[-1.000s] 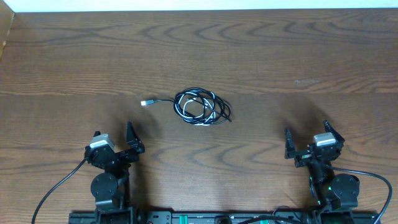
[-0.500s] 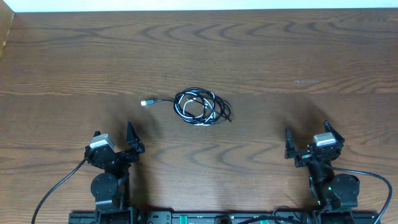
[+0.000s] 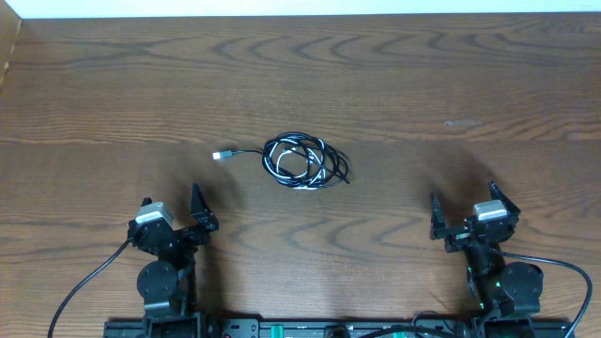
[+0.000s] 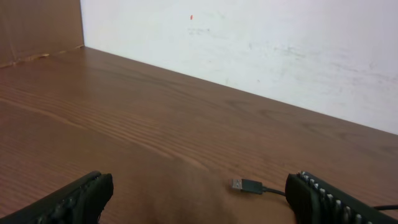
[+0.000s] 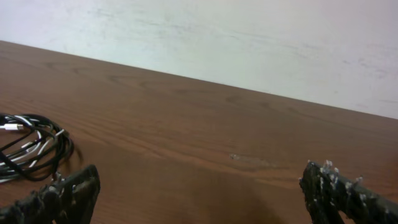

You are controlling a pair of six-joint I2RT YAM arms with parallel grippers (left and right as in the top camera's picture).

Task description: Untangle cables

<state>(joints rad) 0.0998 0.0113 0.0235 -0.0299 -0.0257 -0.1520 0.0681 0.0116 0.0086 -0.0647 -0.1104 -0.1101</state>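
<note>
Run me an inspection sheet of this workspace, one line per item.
Surface: wooden table, one faint scuff on the right side.
Job's things: black cable and white cable looped together in one coil at mid-table; a plug lies out to the coil's left.
Clutter: nothing seen.
Hands: left hand and right hand both open, empty, well short of the coil.
Cables: thick black arm cords trail from the arm bases, apart from the coil.
Surroundings: white wall behind the table; brown panel at its left end.
</note>
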